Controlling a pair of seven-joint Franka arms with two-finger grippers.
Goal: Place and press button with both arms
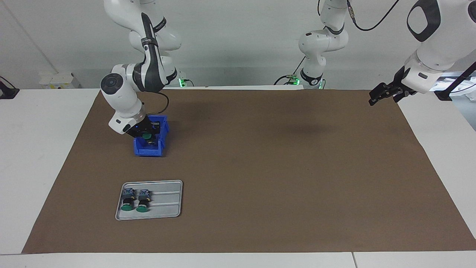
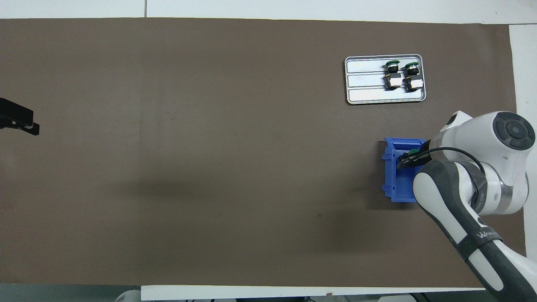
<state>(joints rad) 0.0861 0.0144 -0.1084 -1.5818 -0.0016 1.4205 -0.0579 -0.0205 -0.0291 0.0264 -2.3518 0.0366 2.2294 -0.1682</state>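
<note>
My right gripper (image 1: 148, 136) reaches down into a blue bin (image 1: 150, 149) at the right arm's end of the table. It is shut on a button (image 1: 147, 136) whose green cap shows at the fingertips. In the overhead view that button (image 2: 413, 152) and the right gripper (image 2: 409, 158) show at the bin's (image 2: 398, 186) end farther from the robots. Two more buttons (image 1: 128, 201) (image 1: 143, 201) lie side by side on a grey tray (image 1: 167, 203). My left gripper (image 1: 383, 99) waits open and empty in the air over the edge of the brown mat at the left arm's end.
The tray (image 2: 365, 79) lies farther from the robots than the bin, with its two buttons (image 2: 393, 74) (image 2: 411, 75) at one end. A brown mat (image 1: 260, 167) covers most of the white table. The left gripper (image 2: 25, 123) shows at the overhead view's edge.
</note>
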